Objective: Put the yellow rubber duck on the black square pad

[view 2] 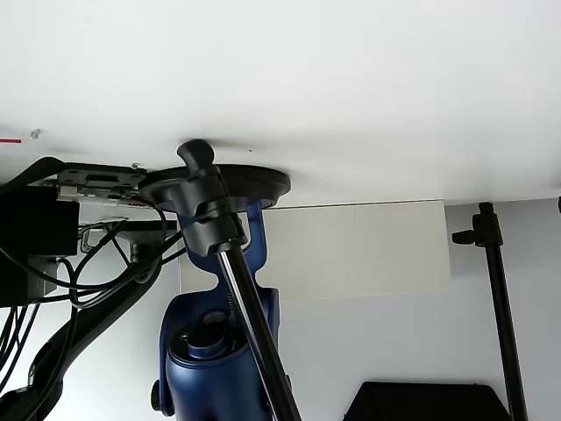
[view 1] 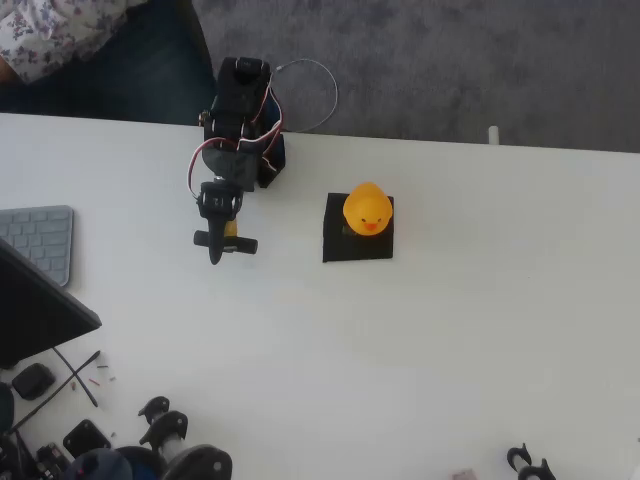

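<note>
Overhead view, going left to right: my gripper (view 1: 224,243) hangs over bare white table (view 1: 450,330) below the arm's base, and honestly I can't tell from up here whether the jaws are apart or closed, but there's no duck in them. Off to its right, well apart, sits the yellow rubber duck (view 1: 367,209), beak pointing toward the bottom of the picture. It's already resting on the black square pad (view 1: 345,246), up near the pad's top edge. So I'd call the placing done, with nothing left for me to reach for.
</note>
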